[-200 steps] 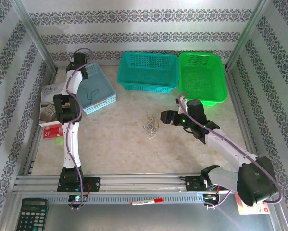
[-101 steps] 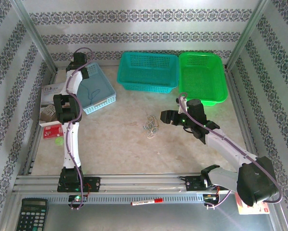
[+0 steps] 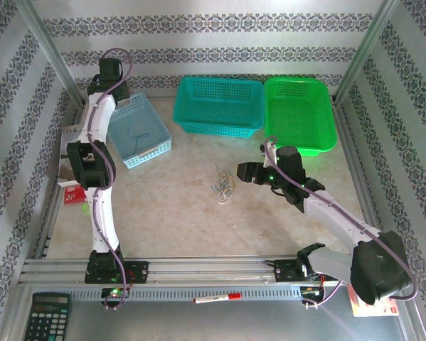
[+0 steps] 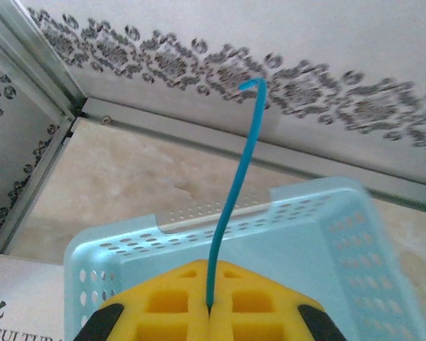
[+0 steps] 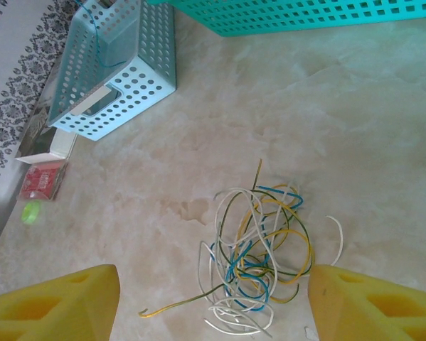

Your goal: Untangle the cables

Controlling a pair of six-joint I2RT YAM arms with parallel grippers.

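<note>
holding one blue cable (image 4: 230, 192) in the clamped left gripper (image 4: 209, 310), strand rising ahead of the jaws; lifted higher over the pale blue basket (image 4: 341, 241) than a second ago. keeping the right gripper (image 5: 214, 295) wide, unmoved, tangled cables (image 5: 259, 256) just ahead between its jaws

On my left wrist feed I can read grey print on the flat white paper booklet (image 4: 17, 291) beside the pale blue perforated plastic basket (image 4: 127, 241) — the Chinese character "化" and, below it, "CULTUR", cut off at the frame edge. The dark pocket calculator's (image 3: 48, 316) keys are too small to read.
</note>
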